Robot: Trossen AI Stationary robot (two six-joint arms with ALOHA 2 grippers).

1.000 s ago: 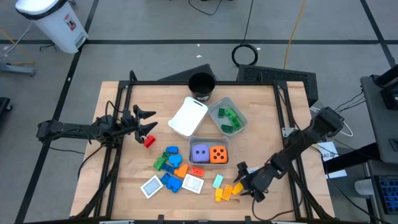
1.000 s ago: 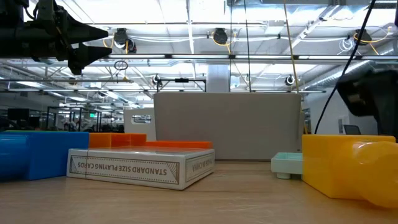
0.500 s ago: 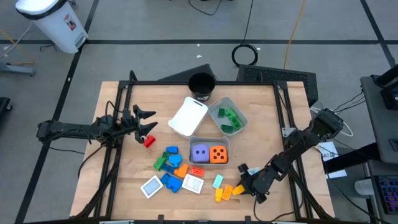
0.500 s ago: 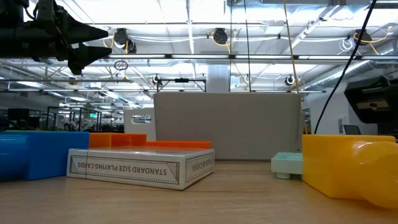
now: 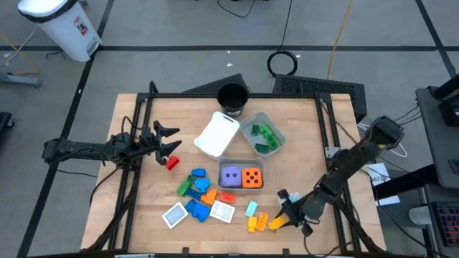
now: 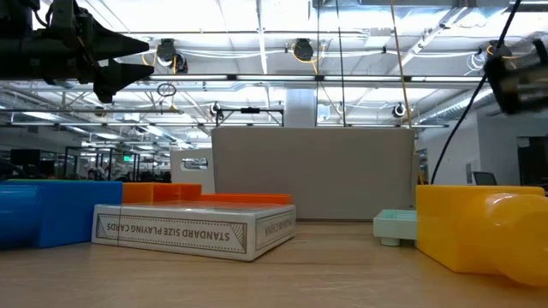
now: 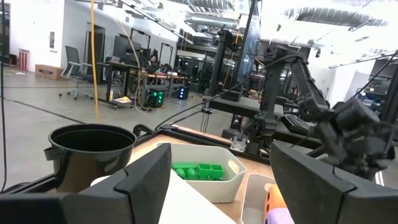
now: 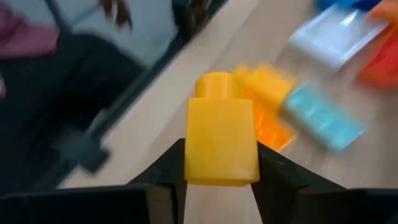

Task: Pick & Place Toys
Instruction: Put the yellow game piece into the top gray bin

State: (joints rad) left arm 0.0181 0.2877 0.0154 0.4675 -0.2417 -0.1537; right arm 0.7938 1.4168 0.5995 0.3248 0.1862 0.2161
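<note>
My right gripper [image 5: 285, 219] hangs over the table's near right part, shut on a yellow block [image 8: 221, 140] that is off the wood. Beneath it lie more yellow and orange blocks [image 8: 268, 93], a teal block [image 8: 323, 121] and a white tile [image 8: 336, 37]. More blocks and tiles [image 5: 201, 201] lie near the front middle, resting flat. A red block [image 5: 172, 163] sits under my left gripper [image 5: 169, 139], which waits open at the left, above the table. The purple and orange dice [image 5: 241, 176] sit in a tray. My right gripper pinches the yellow block's two opposite flat sides [image 8: 193, 163] between its two fingers [image 8: 272, 171]. The fingers slant down from the table's right. The block is lifted clear, its round stud [image 8: 217, 84] pointing away from the gripper.
A black cup [image 5: 232, 96] stands at the far middle, with a white tray [image 5: 217, 134] and a grey tray of green blocks [image 5: 263, 135] in front of it. A card box [image 6: 193, 228] lies near the low camera. Bare wood lies at the far right.
My right gripper has shut on the yellow block and risen. The block has come up off the table, leaving the other yellow and orange blocks where they lay.
</note>
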